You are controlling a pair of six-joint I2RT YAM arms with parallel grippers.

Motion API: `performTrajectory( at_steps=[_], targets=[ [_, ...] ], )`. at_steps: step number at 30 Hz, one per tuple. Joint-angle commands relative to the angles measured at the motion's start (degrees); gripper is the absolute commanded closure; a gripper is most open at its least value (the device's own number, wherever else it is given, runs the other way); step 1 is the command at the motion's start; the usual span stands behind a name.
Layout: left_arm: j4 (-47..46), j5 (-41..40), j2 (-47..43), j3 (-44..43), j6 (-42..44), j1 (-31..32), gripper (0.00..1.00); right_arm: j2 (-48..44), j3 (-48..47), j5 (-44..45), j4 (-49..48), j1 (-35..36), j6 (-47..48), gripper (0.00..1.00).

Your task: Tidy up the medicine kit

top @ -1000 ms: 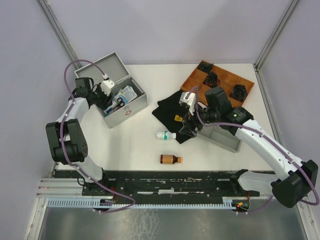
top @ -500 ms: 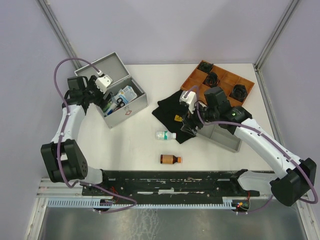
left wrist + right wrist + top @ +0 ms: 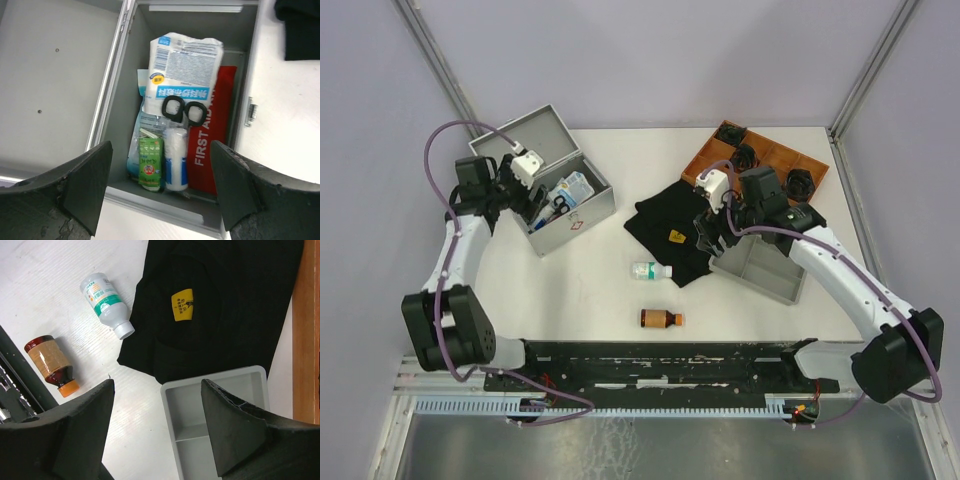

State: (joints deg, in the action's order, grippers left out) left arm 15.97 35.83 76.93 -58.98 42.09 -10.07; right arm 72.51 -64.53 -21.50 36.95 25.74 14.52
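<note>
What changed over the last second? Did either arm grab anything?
The left gripper rose a little over the open medicine kit, open and empty. The right gripper moved from near the white bottle back over a corner of the grey divided tray, also open and empty. Kit, tray, white bottle, amber bottle and black cloth stayed put.

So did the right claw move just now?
Yes. The right claw pulled away from the white bottle and went a little toward the brown tray farther back.

left fingers (image 3: 85, 186) spread wide, empty, right fingers (image 3: 77, 435) spread wide, empty
</note>
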Motion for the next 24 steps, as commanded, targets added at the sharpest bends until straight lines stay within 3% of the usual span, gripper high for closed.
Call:
performTrajectory(
  at_steps=[1, 4, 9, 18, 24],
  targets=[
    [5.16, -3.68, 8.87, -9.74, 0.69, -0.38, 0.16, 0.78, -2.79, 0.31, -0.67, -0.73, -0.36, 0.22],
    [10.97, -4.96, 14.01, -14.53, 4.26, -0.36, 0.16, 1.2, -2.67, -0.27, -0.6, -0.88, 0.01, 0.22],
    [12.11, -9.33, 18.31, -14.91, 9.26, 1.12, 0.15, 1.75, -2.7, -0.86, -0.28, -0.92, 0.33, 0.22],
    [16.61, -17.85, 26.77, -19.42, 11.23, 3.94, 0.15, 2.71, -2.82, -1.58, 0.21, -0.91, 0.67, 0.22],
    [19.49, -18.87, 30.26, -20.93, 11.73, 4.42, 0.28, 2.7, -2.87, -1.39, 0.4, -0.9, 0.87, 0.22]
  ],
)
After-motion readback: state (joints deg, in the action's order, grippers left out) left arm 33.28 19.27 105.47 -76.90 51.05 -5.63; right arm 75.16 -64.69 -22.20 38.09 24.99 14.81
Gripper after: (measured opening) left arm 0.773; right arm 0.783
